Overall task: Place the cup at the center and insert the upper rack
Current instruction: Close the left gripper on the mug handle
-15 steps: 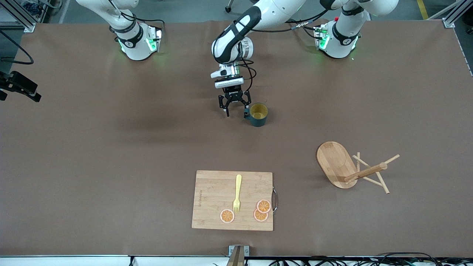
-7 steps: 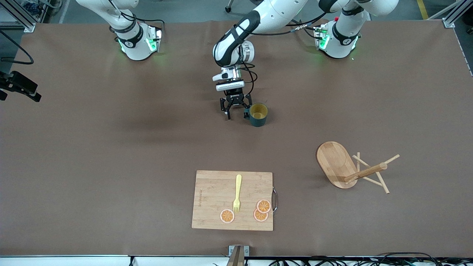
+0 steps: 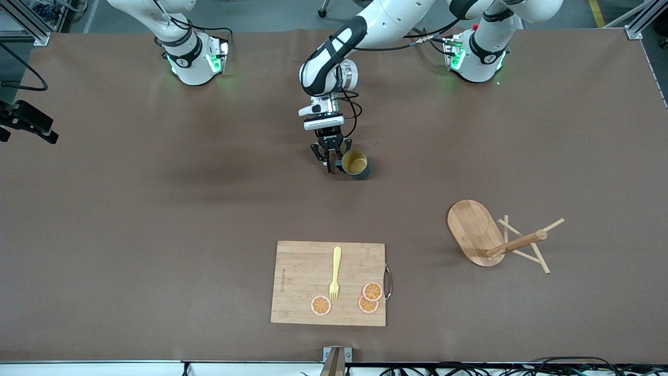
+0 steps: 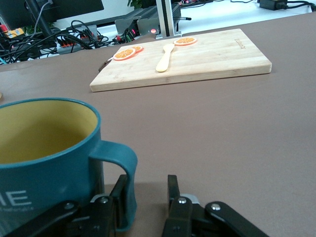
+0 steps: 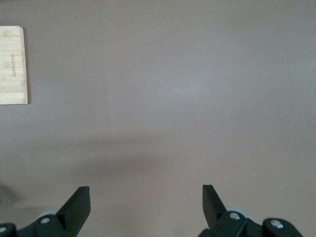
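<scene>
1. The left gripper (image 3: 330,158) is down at the table near its middle, beside the cup (image 3: 356,165); its wrist view shows the gripper (image 4: 145,197) with one finger inside the handle loop and the other just outside it.
2. The jaws stand narrowed around the cup's handle (image 4: 123,170), but a gap remains on the outer side, so whether the handle is truly clamped cannot be told.
3. The cup is tilted on the table toward the left gripper, its yellow inside facing up and its handle turned toward the right arm's end of the table.
4. The right gripper (image 5: 145,197) appears at the left edge of the front view; its own wrist view shows its fingers spread wide with nothing between them, looking down on bare table, with a corner of the cutting board (image 5: 12,65) at the edge. This arm waits.
5. The upper rack (image 3: 493,235) lies tipped on its side toward the left arm's end of the table, nearer to the front camera than the cup and well apart from it; its oval base stands on edge and its pegs rest on the table.
6. The cutting board (image 3: 302,282) lies flat, nearer to the front camera than the cup.
7. On the board rest a yellow fork (image 3: 335,274) and three orange slices (image 3: 372,291).
</scene>
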Motion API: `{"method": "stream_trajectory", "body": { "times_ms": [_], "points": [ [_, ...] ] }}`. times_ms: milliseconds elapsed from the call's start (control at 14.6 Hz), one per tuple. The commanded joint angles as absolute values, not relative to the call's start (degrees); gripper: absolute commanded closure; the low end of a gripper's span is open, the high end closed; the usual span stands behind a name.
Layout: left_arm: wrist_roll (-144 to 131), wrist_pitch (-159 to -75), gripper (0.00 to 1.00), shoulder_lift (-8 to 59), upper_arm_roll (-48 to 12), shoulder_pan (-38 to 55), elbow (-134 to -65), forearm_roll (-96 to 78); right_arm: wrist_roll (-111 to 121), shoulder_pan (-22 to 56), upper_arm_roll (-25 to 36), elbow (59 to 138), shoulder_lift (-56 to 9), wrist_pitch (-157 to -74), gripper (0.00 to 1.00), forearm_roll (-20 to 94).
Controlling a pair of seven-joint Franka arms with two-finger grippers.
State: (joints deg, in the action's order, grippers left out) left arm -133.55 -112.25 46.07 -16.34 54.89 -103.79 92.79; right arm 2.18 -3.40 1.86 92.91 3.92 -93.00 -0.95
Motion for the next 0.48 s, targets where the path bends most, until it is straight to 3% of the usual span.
{"method": "stream_trajectory", "body": {
  "times_ms": [0,411],
  "points": [
    [-135.52,-112.24,0.75,46.85,-16.17,55.11,-102.83,94.22,2.72,-3.78,1.5,93.34,4.75,-92.64,0.0,-1.41],
    [-140.18,-112.24,0.99,46.41,-16.26,55.11,-102.92,94.22,2.55,-2.72,1.32,93.34,4.66,-93.43,0.0,-1.41]
  ]
}}
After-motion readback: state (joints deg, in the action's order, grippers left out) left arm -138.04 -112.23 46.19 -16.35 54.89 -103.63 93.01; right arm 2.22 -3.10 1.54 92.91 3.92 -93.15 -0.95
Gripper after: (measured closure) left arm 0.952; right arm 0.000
